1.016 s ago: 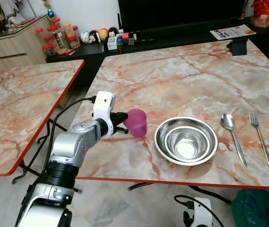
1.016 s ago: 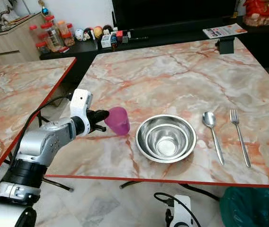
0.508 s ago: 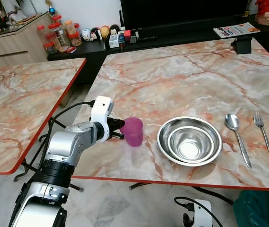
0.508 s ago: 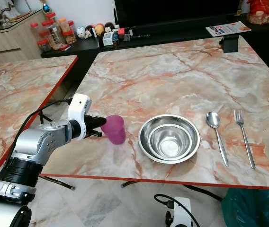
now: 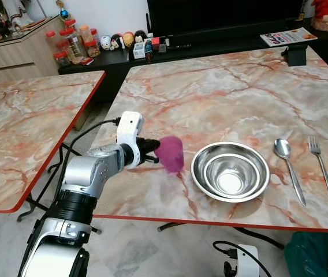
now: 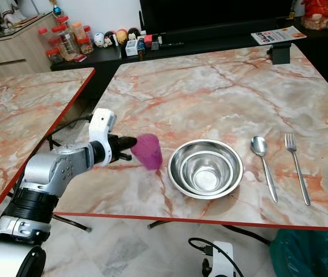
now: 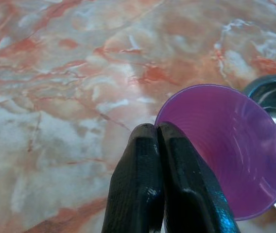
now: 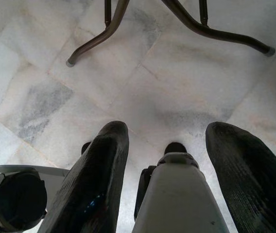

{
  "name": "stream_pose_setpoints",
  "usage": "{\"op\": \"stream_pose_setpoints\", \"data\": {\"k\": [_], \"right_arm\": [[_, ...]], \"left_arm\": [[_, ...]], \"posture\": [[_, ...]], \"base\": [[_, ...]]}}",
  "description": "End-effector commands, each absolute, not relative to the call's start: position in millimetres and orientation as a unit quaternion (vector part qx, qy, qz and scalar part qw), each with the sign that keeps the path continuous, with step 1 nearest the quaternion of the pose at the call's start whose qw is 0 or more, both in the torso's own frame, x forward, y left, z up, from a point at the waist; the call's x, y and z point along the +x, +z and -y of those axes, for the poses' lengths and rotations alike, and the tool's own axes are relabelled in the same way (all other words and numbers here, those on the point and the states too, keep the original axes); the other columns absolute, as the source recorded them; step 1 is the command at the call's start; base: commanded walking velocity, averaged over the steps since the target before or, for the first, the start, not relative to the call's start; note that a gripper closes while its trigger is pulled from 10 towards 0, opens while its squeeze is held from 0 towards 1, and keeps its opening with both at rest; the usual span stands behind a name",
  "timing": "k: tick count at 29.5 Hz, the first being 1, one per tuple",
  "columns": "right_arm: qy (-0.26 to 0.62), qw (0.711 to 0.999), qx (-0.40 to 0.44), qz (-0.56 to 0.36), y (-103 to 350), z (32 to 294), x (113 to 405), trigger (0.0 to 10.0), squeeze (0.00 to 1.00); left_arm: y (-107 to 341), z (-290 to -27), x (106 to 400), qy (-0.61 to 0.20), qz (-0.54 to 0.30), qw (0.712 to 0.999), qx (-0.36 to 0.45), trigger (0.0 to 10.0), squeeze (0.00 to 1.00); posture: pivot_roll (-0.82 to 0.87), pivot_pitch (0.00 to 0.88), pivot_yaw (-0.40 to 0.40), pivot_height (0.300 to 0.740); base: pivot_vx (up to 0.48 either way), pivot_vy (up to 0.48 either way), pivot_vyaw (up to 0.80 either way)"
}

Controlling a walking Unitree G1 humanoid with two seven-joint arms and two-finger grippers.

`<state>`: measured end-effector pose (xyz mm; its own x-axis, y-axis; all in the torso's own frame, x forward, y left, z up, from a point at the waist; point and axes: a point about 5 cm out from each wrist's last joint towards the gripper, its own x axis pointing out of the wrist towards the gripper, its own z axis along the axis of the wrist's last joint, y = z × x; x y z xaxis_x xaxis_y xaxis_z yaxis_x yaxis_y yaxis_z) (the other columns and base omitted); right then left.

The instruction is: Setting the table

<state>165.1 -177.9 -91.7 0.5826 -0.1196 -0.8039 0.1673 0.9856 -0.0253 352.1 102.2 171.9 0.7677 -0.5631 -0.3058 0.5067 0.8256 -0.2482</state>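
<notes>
A purple plastic cup (image 5: 170,153) is held tilted just above the marble table (image 5: 222,98), close to the left of a steel bowl (image 5: 230,172). My left gripper (image 5: 151,154) is shut on the cup's rim; in the left wrist view its fingers (image 7: 150,194) pinch the edge of the cup (image 7: 225,150), whose open mouth faces the camera. A spoon (image 5: 288,168) and a fork (image 5: 322,170) lie side by side to the right of the bowl. My right gripper (image 8: 167,184) hangs open below the table, over the tiled floor.
A second marble table (image 5: 19,127) stands to the left across a narrow gap. A dark cabinet at the back carries jars (image 5: 71,43) and small figurines (image 5: 123,41). A black holder (image 5: 295,56) and a booklet (image 5: 285,38) sit at the far right. A green bag (image 5: 320,254) lies on the floor.
My left gripper has tilted the cup and carried it slightly right toward the bowl. The camera view barely shifted.
</notes>
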Motion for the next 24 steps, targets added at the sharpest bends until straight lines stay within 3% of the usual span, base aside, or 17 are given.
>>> {"op": "stream_pose_setpoints", "data": {"k": [1, 19, 20, 24], "right_arm": [[-0.078, 0.888, 0.034, -0.451, -92.1, 172.8, 165.4, 10.0, 0.0], [-0.082, 0.887, 0.037, -0.452, -92.6, 172.0, 164.3, 10.0, 0.0], [-0.082, 0.887, 0.037, -0.452, -92.7, 172.1, 164.1, 10.0, 0.0], [-0.083, 0.887, 0.038, -0.453, -93.2, 172.1, 163.1, 10.0, 0.0]], "left_arm": [[176.9, -110.7, 357.6, -0.263, -0.176, 0.946, -0.073, 10.0, 0.0], [163.6, -104.1, 364.6, -0.241, -0.2, 0.947, -0.07, 10.0, 0.0], [163.5, -103.6, 364.6, -0.242, -0.2, 0.947, -0.07, 10.0, 1.0], [164.3, -103.3, 365.2, -0.243, -0.198, 0.947, -0.071, 10.0, 1.0]], "posture": [[-0.04, 0.006, 0.185, 0.719], [-0.05, 0.007, 0.196, 0.719], [-0.05, 0.007, 0.196, 0.719], [-0.05, 0.007, 0.196, 0.719]], "base": [[0.0, 0.0, 0.0], [0.0, 0.0, 0.0], [0.0, 0.0, 0.0], [0.0, 0.0, 0.0]]}}
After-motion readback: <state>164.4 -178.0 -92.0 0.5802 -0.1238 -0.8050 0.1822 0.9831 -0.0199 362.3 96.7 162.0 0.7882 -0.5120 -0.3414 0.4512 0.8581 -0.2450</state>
